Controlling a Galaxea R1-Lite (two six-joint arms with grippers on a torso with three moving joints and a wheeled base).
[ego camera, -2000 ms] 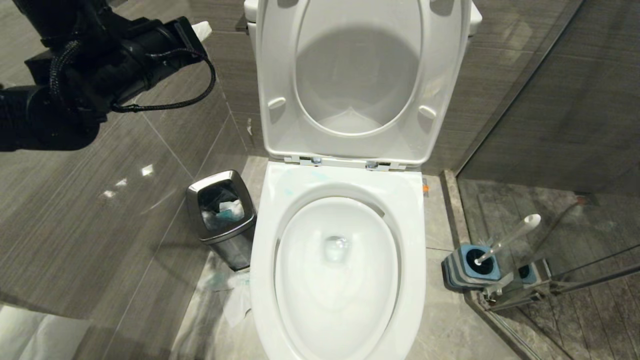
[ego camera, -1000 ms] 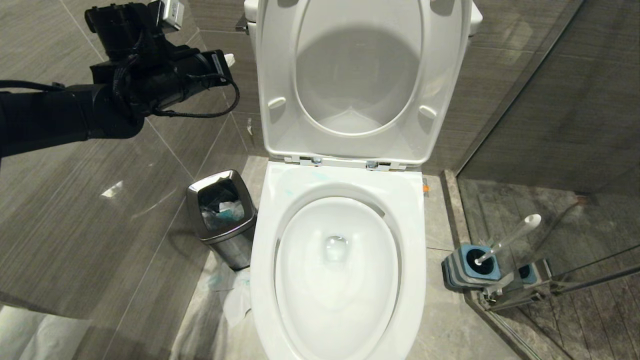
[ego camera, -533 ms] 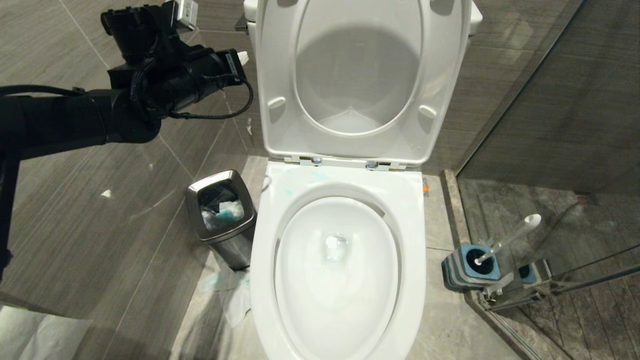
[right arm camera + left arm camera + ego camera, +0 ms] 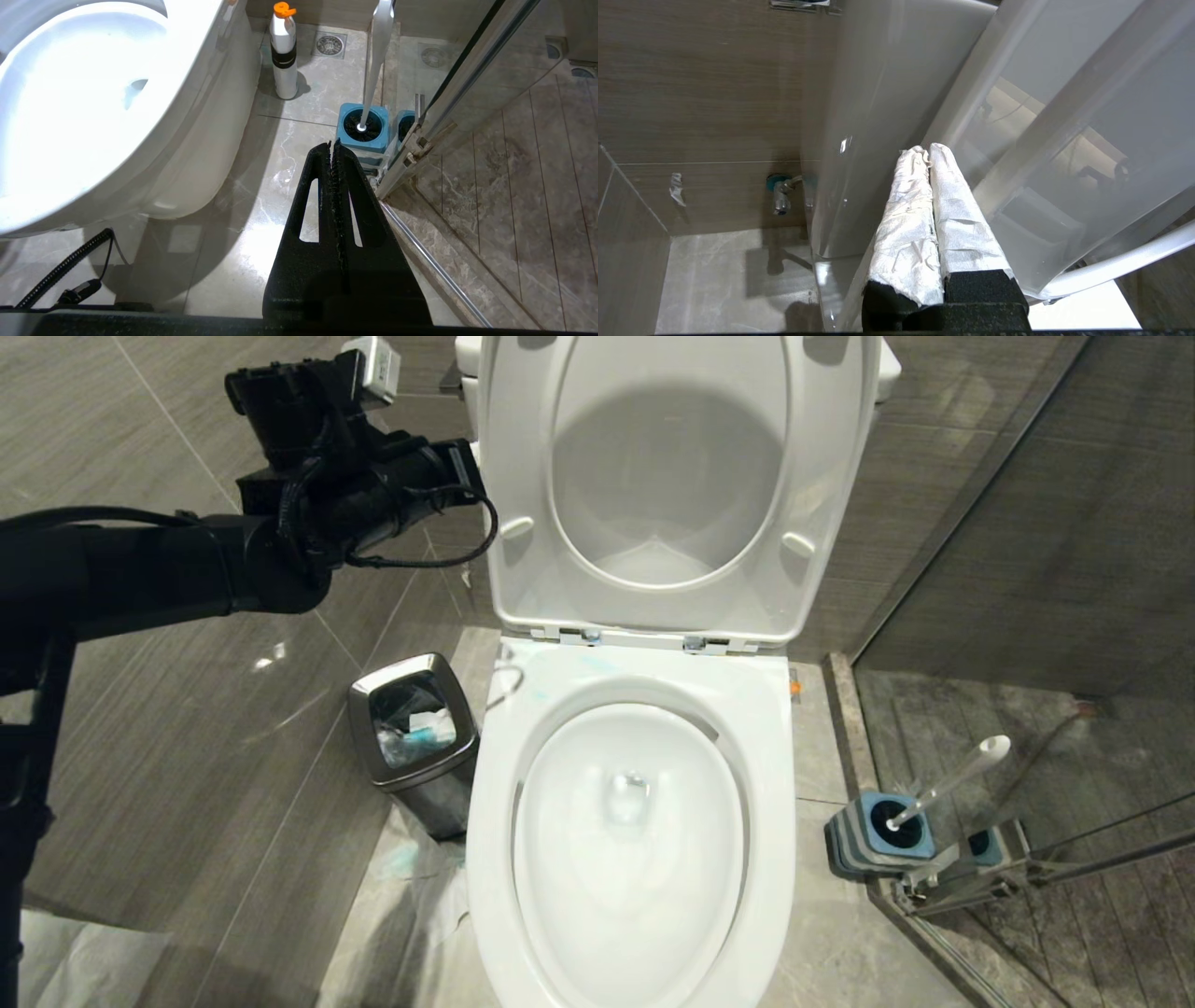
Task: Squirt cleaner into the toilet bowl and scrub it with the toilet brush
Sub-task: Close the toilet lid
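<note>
Reaching my left hand (image 4: pixel 924 151) up and to the far left of the toilet, I have it clenched on nothing, its two white-wrapped fingers (image 4: pixel 908 219) pressed together and pointing at the gap between the tank side and the raised lid (image 4: pixel 677 485). In the head view that arm sits high at the left, its tip just beside the lid's left edge. My right hand (image 4: pixel 331 145) hangs low at the near right, clenched and empty too, aimed at the floor short of the brush holder.

The toilet bowl (image 4: pixel 630 831) stands open, with clear water and only faint blue smears on its rim near the hinges. The toilet brush (image 4: pixel 952 779) rests in its blue-and-grey holder (image 4: pixel 873 835) on the floor to the right, untouched. A white spray bottle with an orange cap (image 4: pixel 284 51) stands beside the toilet base on the floor, farther off than the holder.

I judge that neither squirting nor scrubbing is under way; the step in hand looks like a reach toward the tank. The next move calls for a hand released wide to take the bottle or the brush handle.

Against the earlier frames, my left arm has swung rightward and farther in, from well left of the lid to right beside it; bowl, brush and steel waste bin (image 4: pixel 411 733) have not moved.
</note>
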